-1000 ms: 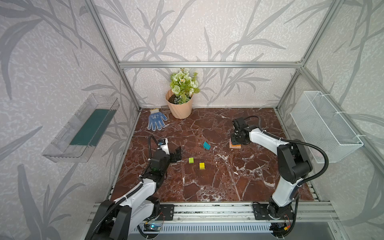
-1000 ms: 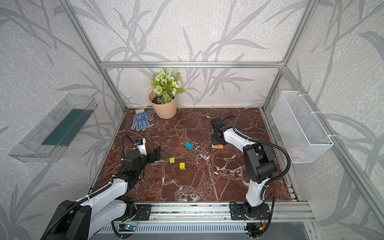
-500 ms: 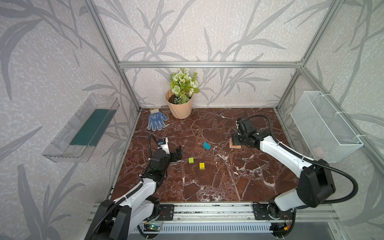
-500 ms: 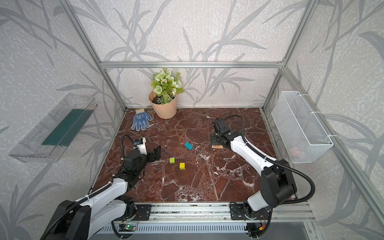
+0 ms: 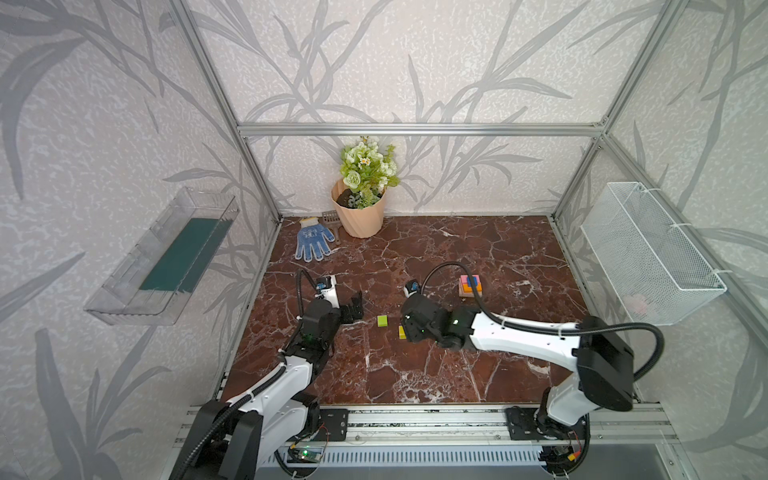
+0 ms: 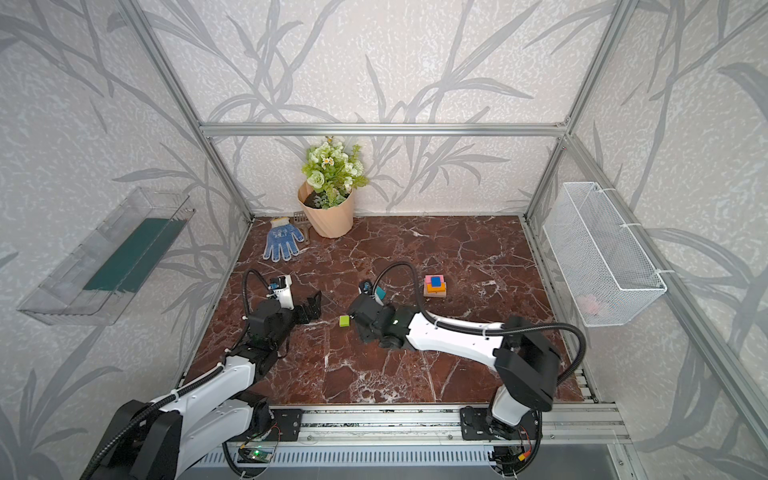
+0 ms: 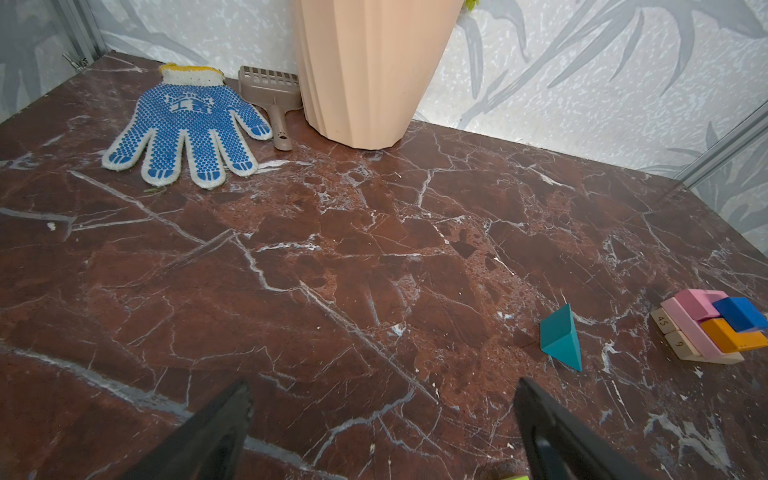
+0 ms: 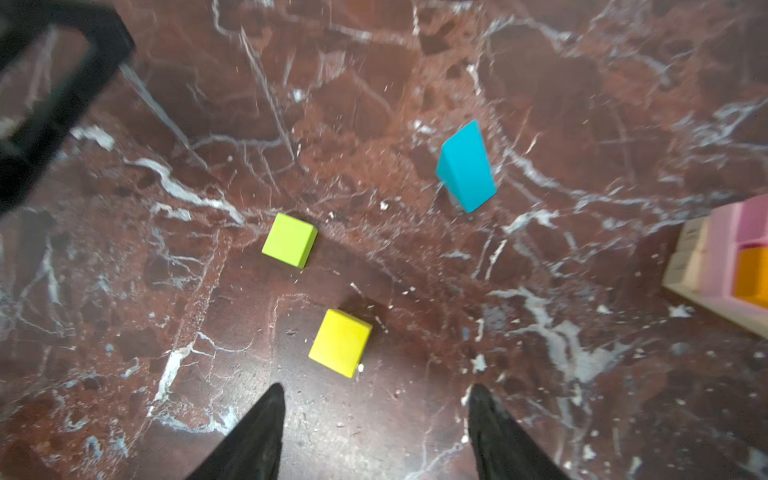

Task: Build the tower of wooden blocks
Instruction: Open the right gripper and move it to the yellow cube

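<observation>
The tower (image 5: 470, 286) stands right of centre: plain-wood bars at the base, pink above, then orange and a blue cube on top; it also shows in the left wrist view as the tower (image 7: 706, 328). Loose wood blocks lie to its left: a lime cube (image 5: 382, 320), a yellow cube (image 8: 340, 343) and a teal wedge (image 8: 466, 166). My right gripper (image 8: 376, 392) is open and empty, hovering just short of the yellow cube. My left gripper (image 5: 355, 303) is wide open and empty, left of the lime cube.
A peach flower pot (image 5: 359, 216), a blue dotted glove (image 5: 312, 241) and a small scoop (image 7: 270, 89) sit at the back left. A wire basket (image 5: 648, 253) hangs on the right wall and a clear tray (image 5: 166, 257) on the left wall.
My right gripper has left the tower and swung left and back to the yellow cube, its jaws spreading on the way. The left arm has not moved.
</observation>
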